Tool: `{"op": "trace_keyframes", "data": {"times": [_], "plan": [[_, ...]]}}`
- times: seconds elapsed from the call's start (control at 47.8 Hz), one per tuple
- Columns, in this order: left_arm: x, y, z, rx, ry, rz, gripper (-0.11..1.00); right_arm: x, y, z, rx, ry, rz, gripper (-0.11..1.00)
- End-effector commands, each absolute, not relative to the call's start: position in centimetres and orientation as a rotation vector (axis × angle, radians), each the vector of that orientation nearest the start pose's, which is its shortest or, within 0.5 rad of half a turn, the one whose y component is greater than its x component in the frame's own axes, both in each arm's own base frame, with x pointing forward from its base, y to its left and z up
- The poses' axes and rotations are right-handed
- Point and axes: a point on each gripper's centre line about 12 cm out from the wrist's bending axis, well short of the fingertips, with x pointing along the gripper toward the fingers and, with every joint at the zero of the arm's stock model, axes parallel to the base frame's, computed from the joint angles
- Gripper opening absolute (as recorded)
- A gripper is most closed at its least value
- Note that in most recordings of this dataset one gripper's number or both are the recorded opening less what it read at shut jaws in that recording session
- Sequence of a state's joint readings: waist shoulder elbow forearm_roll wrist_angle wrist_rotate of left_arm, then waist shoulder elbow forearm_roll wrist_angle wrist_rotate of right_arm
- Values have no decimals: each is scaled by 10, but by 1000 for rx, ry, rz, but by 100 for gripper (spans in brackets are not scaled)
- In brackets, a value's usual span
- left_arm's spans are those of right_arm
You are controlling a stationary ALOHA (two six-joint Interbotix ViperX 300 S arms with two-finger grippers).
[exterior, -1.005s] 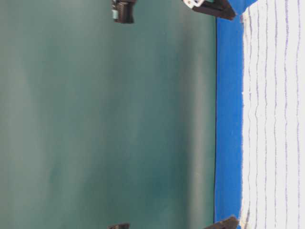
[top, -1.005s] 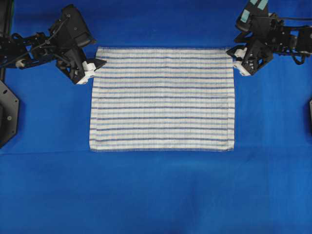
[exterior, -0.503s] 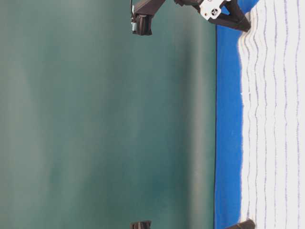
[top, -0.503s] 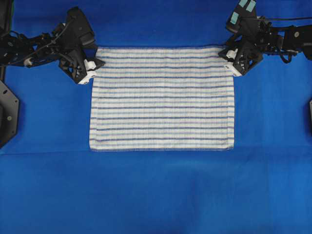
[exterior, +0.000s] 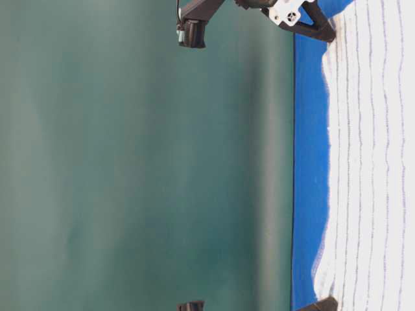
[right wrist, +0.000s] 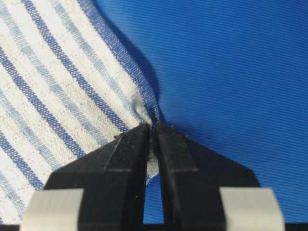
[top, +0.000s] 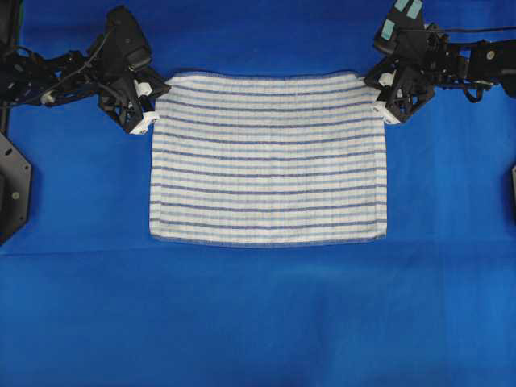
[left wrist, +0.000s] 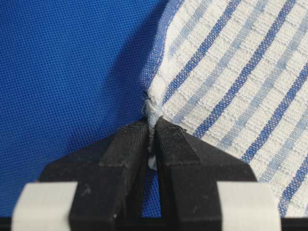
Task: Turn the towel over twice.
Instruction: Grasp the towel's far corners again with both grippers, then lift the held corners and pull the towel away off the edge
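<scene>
Your striped towel (top: 268,157) lies spread across the middle of the blue-covered tabletop (top: 258,314), stripes running side to side. Your left gripper (top: 153,103) is clenched on the towel's far left corner, cloth pinched between the fingertips (left wrist: 130,144). Your right gripper (top: 379,95) is clamped on the far right corner. The far edge bows slightly upward between both grips.

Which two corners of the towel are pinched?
The two far corners of the towel: left gripper and right gripper pinch them; the near corners lie free.
</scene>
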State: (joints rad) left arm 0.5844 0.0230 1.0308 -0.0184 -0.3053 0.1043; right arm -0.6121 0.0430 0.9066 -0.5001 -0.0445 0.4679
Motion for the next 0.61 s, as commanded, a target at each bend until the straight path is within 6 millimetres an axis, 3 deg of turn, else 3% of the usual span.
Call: {"op": "trace_keyframes", "data": {"times": [0.0,0.209,0.586], "plan": [[259,175,103,-121,683,546,1,263,-192,98,253,852,-562,8],[265,190,129,-107,610,582,1,258,-211,121,243,794,-622,8],[265,220,189,-32,470,654,1,258,-239,201,93,707,-722,8]]}}
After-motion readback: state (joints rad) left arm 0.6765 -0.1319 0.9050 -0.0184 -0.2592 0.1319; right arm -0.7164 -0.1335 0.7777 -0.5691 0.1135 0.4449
